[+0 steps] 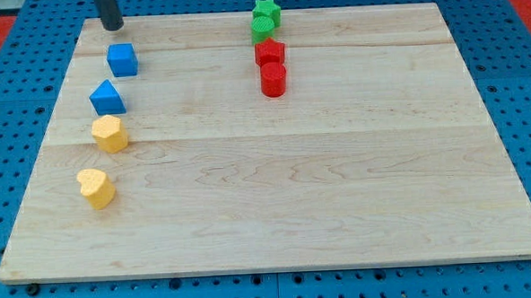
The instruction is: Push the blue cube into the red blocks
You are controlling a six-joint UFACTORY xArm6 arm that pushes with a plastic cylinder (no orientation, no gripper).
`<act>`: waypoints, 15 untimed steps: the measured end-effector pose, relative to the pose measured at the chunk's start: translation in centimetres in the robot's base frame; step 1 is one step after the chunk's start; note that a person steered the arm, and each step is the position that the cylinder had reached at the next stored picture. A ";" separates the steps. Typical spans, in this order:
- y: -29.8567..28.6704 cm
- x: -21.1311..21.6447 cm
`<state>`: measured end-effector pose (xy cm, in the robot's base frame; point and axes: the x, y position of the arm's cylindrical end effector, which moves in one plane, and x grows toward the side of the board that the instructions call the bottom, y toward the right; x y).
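The blue cube (122,59) sits near the board's upper left. My tip (113,28) is just above it, slightly to its left, with a small gap. Two red blocks stand at the upper middle: a red star-like block (269,52) and a red cylinder (273,79) right below it, touching. The cube lies well to the left of them.
A blue triangular block (107,97) lies below the cube. A yellow hexagonal block (110,134) and a yellow heart-shaped block (97,188) lie lower on the left. Two green blocks (265,19) sit above the red ones. The wooden board (339,182) rests on a blue pegboard.
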<state>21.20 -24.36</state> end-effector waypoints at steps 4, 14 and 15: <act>-3.5 1.0; 8.4 7.3; 8.5 7.3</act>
<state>28.53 -15.85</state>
